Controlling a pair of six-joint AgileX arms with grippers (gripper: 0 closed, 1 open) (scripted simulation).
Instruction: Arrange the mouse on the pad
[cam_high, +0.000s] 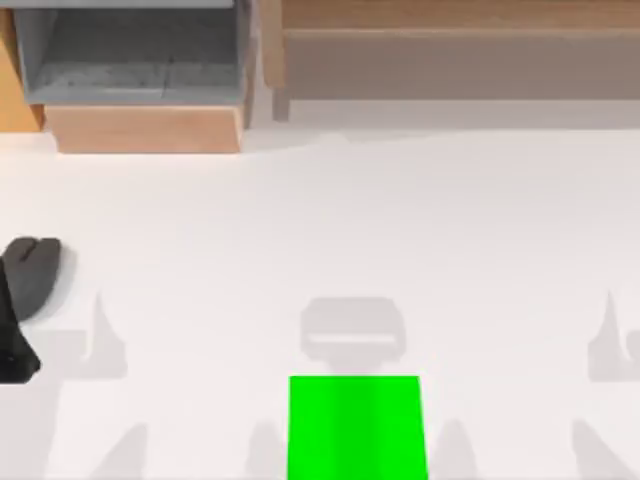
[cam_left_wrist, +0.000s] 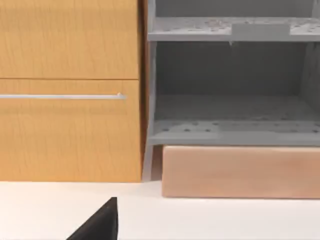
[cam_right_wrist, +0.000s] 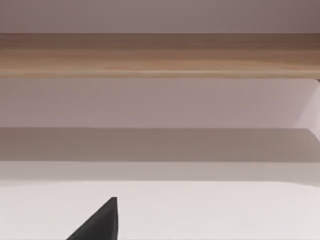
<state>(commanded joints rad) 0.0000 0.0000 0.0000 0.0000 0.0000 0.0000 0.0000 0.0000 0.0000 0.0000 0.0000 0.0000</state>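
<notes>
The mouse (cam_high: 32, 268), a small dark grey oval with a centre split, lies on the white table at the far left edge. A black shape (cam_high: 15, 345) that I cannot identify touches its near side. The pad (cam_high: 357, 428), a flat bright green rectangle, lies at the front centre, far to the right of the mouse, with nothing on it. A black part of my left gripper (cam_left_wrist: 100, 225) shows low in the left wrist view, facing the cabinets at the back. A black part of my right gripper (cam_right_wrist: 100, 224) shows in the right wrist view, facing the back wall.
A grey shelf unit (cam_high: 130, 50) on a pale wooden base (cam_high: 150, 128) stands at the back left, beside an orange wooden cabinet (cam_left_wrist: 70, 90). A long wooden ledge (cam_high: 450, 20) runs along the back right. Grey shadows fall on the white table (cam_high: 330, 220) near the front.
</notes>
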